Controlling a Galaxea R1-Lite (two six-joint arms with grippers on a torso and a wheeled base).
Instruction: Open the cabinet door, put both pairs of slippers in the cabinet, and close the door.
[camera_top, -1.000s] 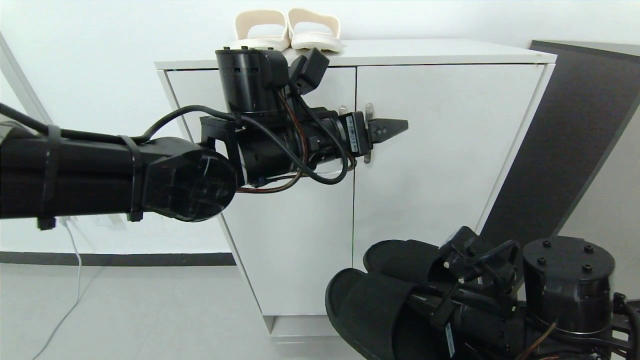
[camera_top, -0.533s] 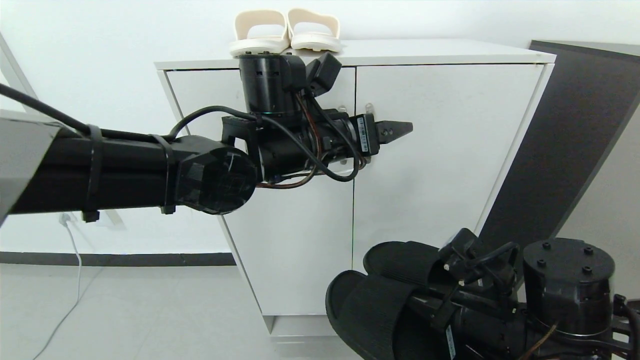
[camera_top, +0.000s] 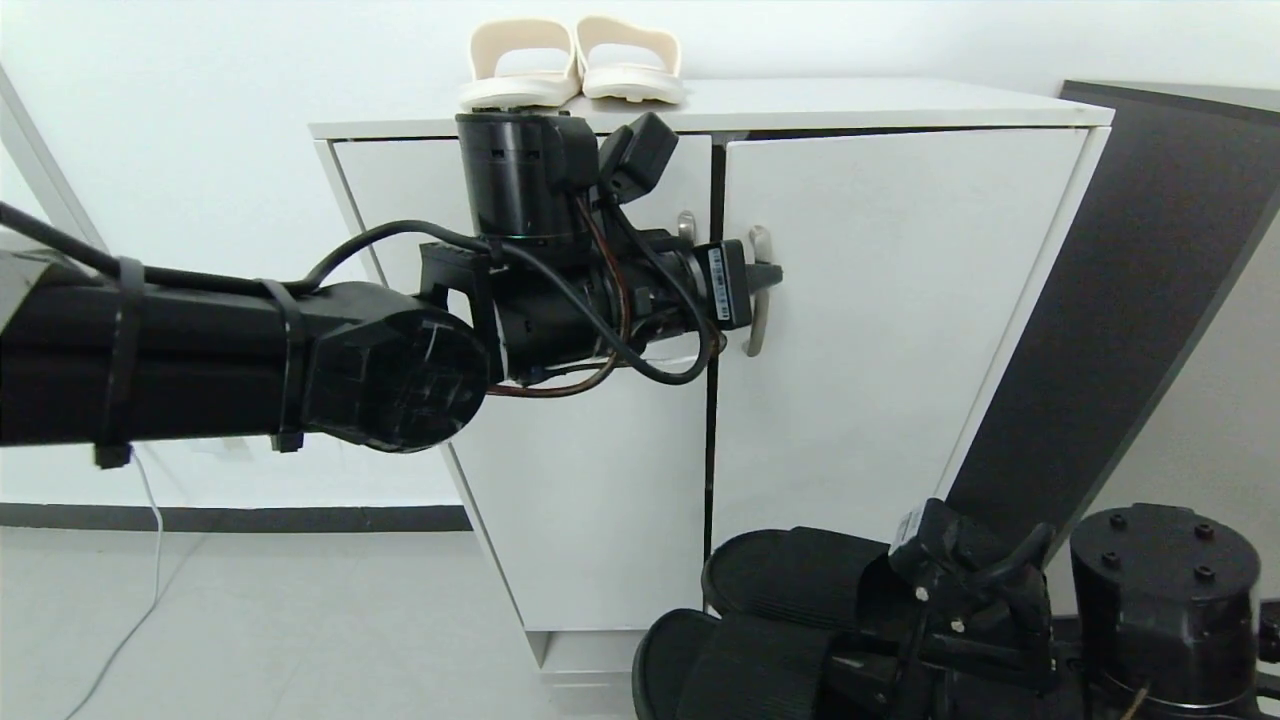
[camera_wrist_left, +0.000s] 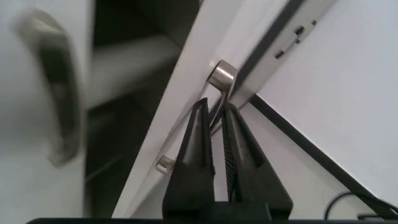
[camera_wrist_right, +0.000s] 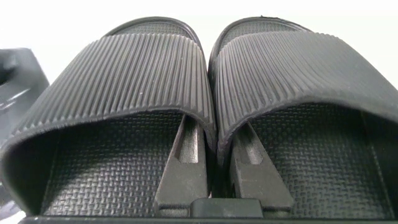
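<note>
The door (camera_top: 880, 330) is only a crack open, with the left jaws shut on its handle (camera_top: 760, 300). The right jaws pinch the black slippers (camera_top: 790, 575); the white slippers (camera_top: 575, 60) lie on the cabinet (camera_top: 900, 100) top. Nothing is stored yet.

Bright, even light — faint shadows

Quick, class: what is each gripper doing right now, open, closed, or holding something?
Left gripper: closed on the door handle.
Right gripper: closed on the black slippers, one finger inside each, pinching their inner walls together.
</note>
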